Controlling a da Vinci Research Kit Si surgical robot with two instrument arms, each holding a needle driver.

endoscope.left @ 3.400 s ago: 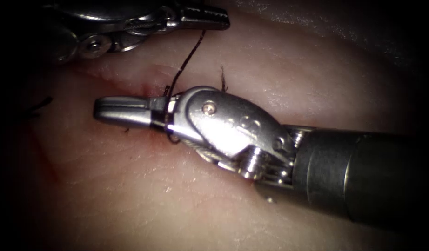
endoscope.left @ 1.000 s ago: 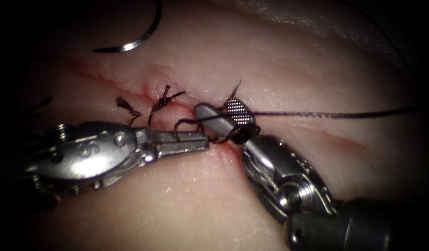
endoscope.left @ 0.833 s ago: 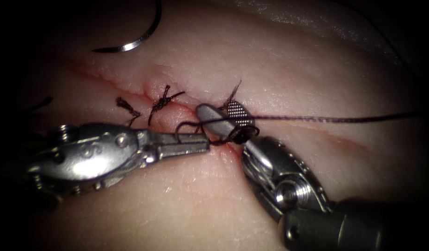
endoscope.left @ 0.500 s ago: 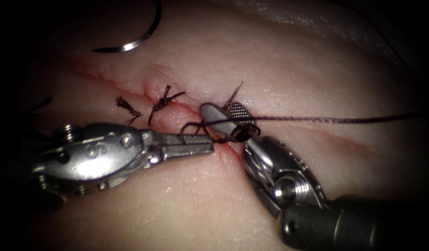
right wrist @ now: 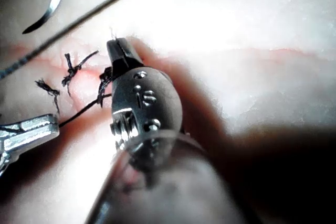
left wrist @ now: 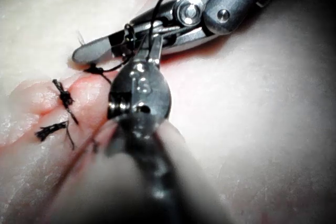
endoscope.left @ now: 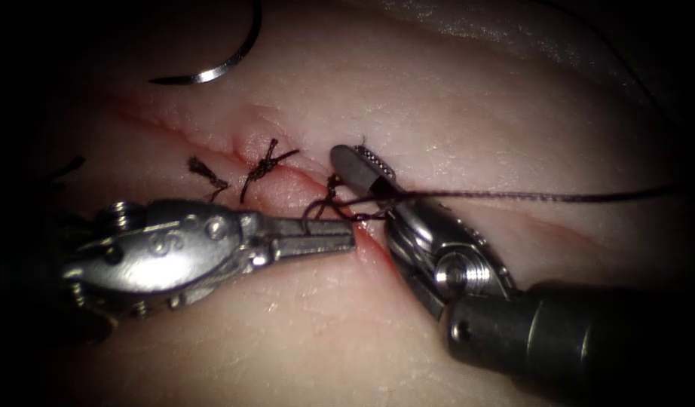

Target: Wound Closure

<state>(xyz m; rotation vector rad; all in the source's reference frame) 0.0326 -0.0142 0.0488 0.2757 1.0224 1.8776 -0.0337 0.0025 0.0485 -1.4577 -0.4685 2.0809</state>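
The right gripper (endoscope.left: 362,167), apart a second ago, has closed, apparently on the thread (endoscope.left: 528,196). The left gripper (endoscope.left: 340,237) stays clamped on thread. The needle (endoscope.left: 219,64) lies free on the tissue (endoscope.left: 453,113), above the cut (endoscope.left: 212,143).

left tool (left wrist: 150,45) gripping thread (left wrist: 160,3) beside right tool (left wrist: 100,51)

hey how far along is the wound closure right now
Done: two dark knotted stitches sit on the red cut. In hand: the left tool and right tool both grip dark thread at a third stitch; the curved steel needle lies free on the tissue. Left: the cut's right stretch looks open.
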